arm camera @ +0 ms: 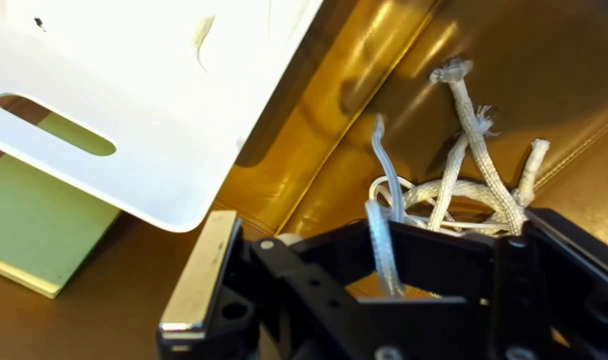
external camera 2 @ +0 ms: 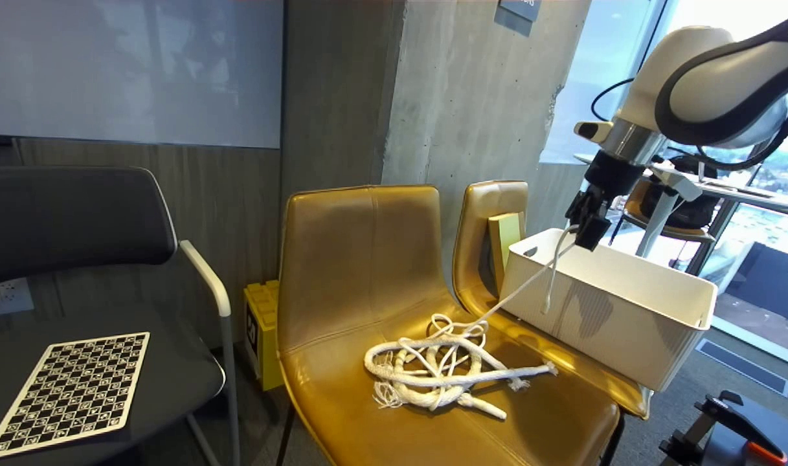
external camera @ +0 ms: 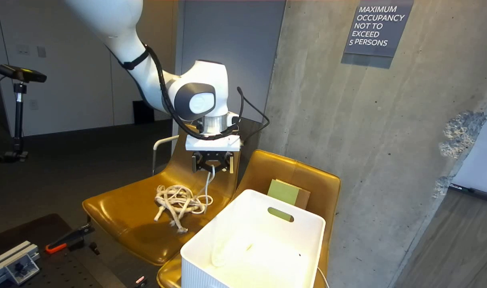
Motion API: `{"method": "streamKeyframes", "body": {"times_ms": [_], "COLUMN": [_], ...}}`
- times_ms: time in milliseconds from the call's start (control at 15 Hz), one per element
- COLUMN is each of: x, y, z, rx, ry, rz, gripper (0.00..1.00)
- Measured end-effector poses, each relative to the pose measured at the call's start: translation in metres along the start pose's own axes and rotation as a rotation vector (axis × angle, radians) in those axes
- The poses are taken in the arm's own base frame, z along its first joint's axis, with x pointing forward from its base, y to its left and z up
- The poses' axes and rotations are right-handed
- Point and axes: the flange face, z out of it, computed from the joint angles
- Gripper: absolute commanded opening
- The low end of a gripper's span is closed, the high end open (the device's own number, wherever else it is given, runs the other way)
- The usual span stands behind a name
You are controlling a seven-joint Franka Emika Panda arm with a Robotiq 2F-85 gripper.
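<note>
We've got the gripper [external camera: 213, 164] hanging in mid-air, and its jaws are closed on a thin white cord [arm camera: 391, 172], caught near one end! From that grip we see one length slant down to the tangle of rope [external camera 2: 432, 382], while a short free end dangles below, off the seat. The tangle itself lies heaped on a brown leather chair [external camera 2: 361, 272], thick strands crossing thinner loops, frayed tips splayed over the upholstery. Right alongside, here's a second brown chair [external camera: 325, 186], and on it stands the white bin [external camera 2: 640, 330], handle slot towards the chair's back, just beside the gripper in the wrist view. Peering down inside, we find a small yellowish scrap [arm camera: 202, 32] with a wispy tail, and, apart from it, a dark speck [arm camera: 38, 22]. Between the bin and that chair's back, we spot a green block [external camera: 282, 192], partly hidden in both exterior views. Over on a dark chair [external camera 2: 70, 220] we pick out a flat checkered board [external camera 2: 73, 391], lying face up, and showing between that chair and the rope's one, there's a yellow box [external camera 2: 264, 336]
</note>
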Motion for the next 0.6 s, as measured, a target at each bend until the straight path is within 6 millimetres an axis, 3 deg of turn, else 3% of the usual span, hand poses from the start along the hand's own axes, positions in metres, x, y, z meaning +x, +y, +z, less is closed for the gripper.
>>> {"method": "streamKeyframes", "body": {"times_ms": [267,600], "x": [-0.013,-0.05], "y": [0.047,0.136], "z": [-0.045,-0.144], "rx": [-0.009,-0.126], "ry": [0.024,0.099], "rz": [0.024,0.084], "gripper": [0.0,0.07]}}
